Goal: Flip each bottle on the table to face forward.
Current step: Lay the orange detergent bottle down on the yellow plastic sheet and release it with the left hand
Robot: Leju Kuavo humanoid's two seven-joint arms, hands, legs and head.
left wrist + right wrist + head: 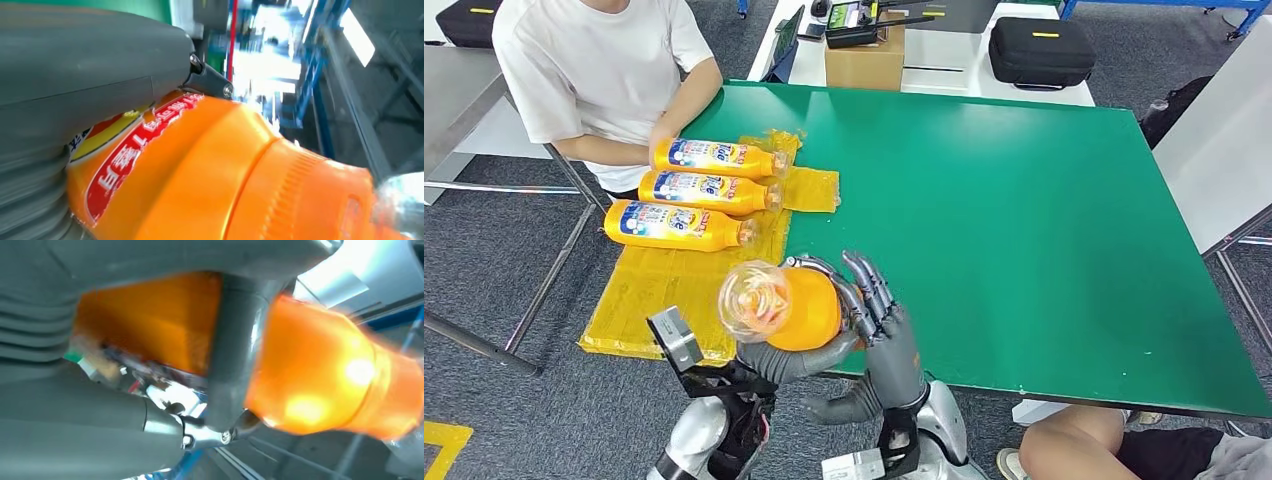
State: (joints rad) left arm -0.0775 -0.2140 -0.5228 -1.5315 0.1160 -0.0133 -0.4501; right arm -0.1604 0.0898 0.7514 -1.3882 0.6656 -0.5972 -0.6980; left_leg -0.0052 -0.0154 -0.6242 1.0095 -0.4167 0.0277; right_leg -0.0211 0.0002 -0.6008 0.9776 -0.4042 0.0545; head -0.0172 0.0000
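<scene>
One orange bottle [786, 305] is gripped aloft by left hand; three bottles [694, 192] are laid label-up at the table [1024, 220]'s left.

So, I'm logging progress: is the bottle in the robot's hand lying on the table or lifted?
Lifted. The left hand holds the orange bottle, cap toward the camera.
</scene>
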